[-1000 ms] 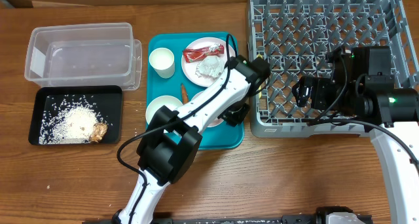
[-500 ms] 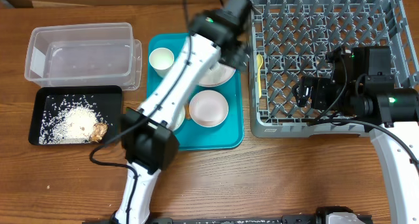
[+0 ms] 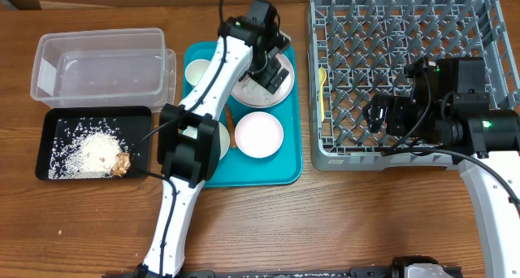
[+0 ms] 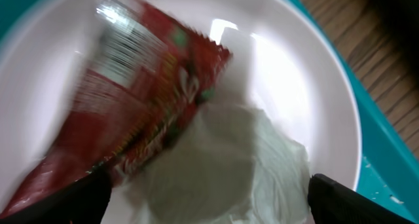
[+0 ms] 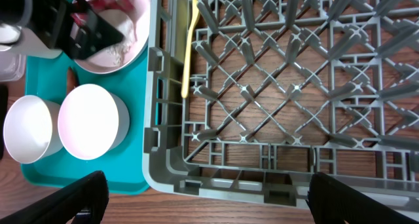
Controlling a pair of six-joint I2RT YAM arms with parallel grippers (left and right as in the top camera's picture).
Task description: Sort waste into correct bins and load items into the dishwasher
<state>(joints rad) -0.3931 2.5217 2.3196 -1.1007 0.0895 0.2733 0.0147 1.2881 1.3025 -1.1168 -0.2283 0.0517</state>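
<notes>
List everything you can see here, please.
dish rack: one, grey, right
utensil: one, yellow, in rack
teal tray: one, teal, centre
plate: one, white, teal tray
wrapper: one, red, on plate
napkin: one, white, on plate
cup: one, white, teal tray
bowls: two, white, teal tray
stick: one, orange, teal tray
tub: one, clear, left
black tray: one, black, left
rice: scattered, white, black tray
clump: one, brown, black tray
left gripper: one, black, above plate
right gripper: one, black, above rack
</notes>
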